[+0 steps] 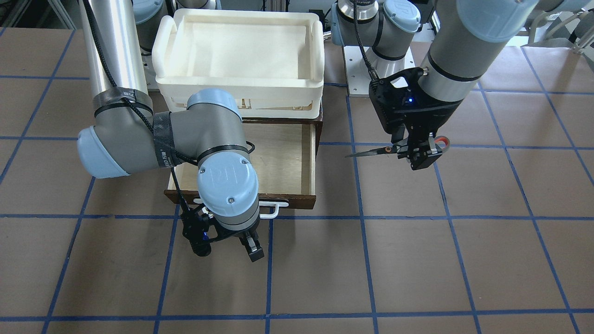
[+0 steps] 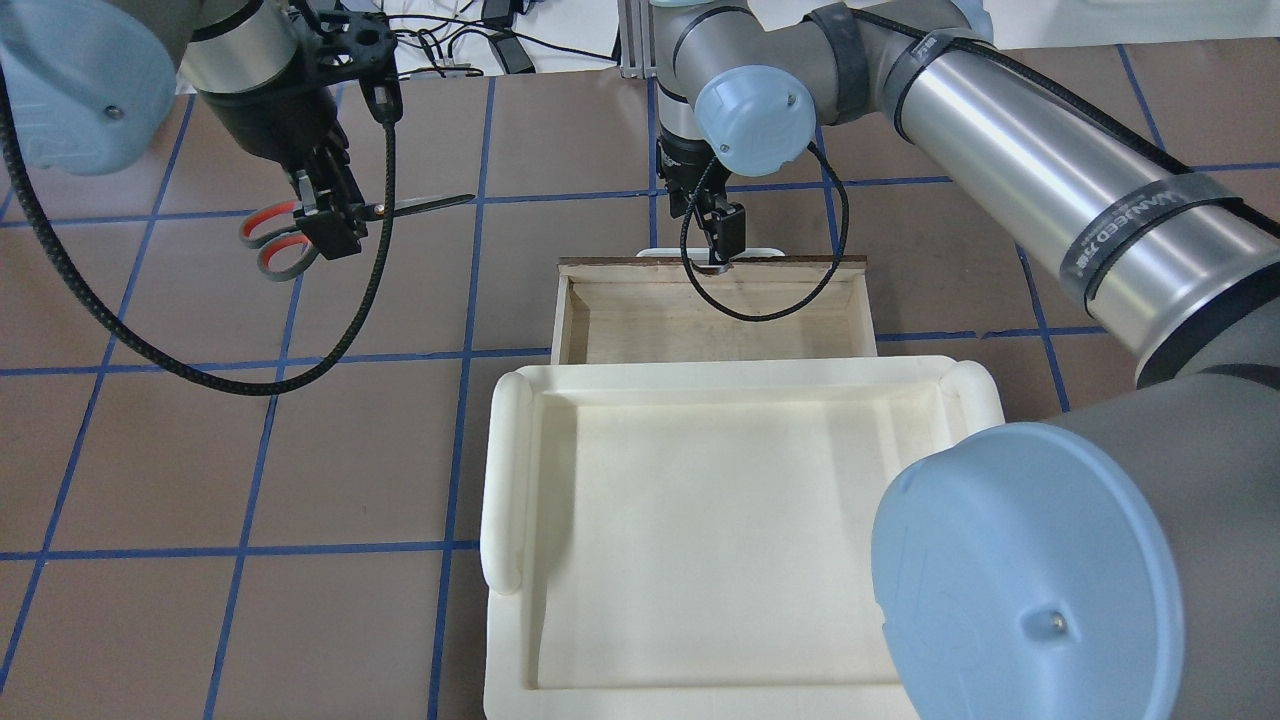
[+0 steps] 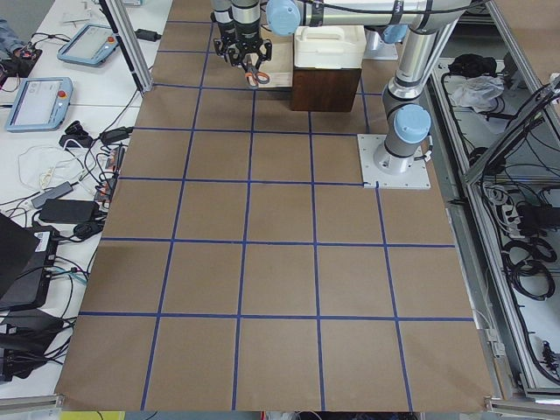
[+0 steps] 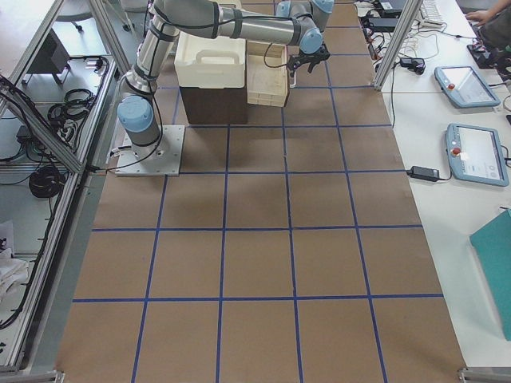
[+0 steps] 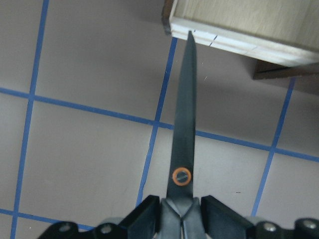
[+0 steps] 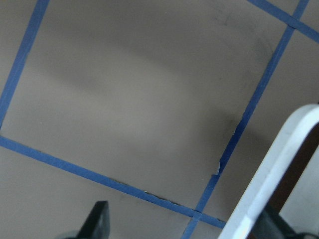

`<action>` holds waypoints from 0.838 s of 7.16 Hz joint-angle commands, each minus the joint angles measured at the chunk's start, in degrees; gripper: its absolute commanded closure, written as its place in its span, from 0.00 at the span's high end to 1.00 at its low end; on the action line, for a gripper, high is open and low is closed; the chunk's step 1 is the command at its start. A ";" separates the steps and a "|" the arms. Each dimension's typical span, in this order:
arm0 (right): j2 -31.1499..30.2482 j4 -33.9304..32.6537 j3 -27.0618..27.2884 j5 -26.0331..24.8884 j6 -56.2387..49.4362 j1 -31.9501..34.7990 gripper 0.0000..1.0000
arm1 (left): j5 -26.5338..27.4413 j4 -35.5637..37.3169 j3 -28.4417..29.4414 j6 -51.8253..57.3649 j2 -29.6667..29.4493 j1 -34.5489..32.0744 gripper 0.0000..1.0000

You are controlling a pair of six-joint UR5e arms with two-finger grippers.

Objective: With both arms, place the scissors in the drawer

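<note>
My left gripper (image 1: 420,153) is shut on the scissors (image 1: 385,149) near the pivot and holds them in the air beside the drawer. The grey, orange-lined handles (image 2: 285,238) stick out behind the fingers. The dark blades (image 5: 187,109) point at the drawer's corner. The drawer (image 1: 283,157) is pulled open, its pale plywood inside bare (image 2: 700,325). My right gripper (image 1: 246,243) is open just in front of the white bar handle (image 1: 274,211). In the right wrist view the handle (image 6: 279,164) lies close to one finger, not clamped.
A cream-white plastic tray (image 2: 510,470) sits on top of the cabinet, behind the open drawer. The right arm's elbow (image 1: 209,125) hangs over part of the drawer. The table is brown with blue tape lines.
</note>
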 commanded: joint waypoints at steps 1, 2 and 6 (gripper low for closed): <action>0.86 -0.87 -1.38 0.20 -0.04 0.00 1.00 | -0.28 -0.23 0.01 0.35 -0.79 -6.85 0.12; 0.95 -0.87 -1.65 0.20 -0.12 0.00 1.00 | -1.24 -0.23 0.09 0.35 -0.79 -8.36 0.12; 1.31 -1.05 -2.53 0.12 -1.52 -0.09 1.00 | -2.31 -0.59 0.01 0.35 -0.97 -8.55 0.12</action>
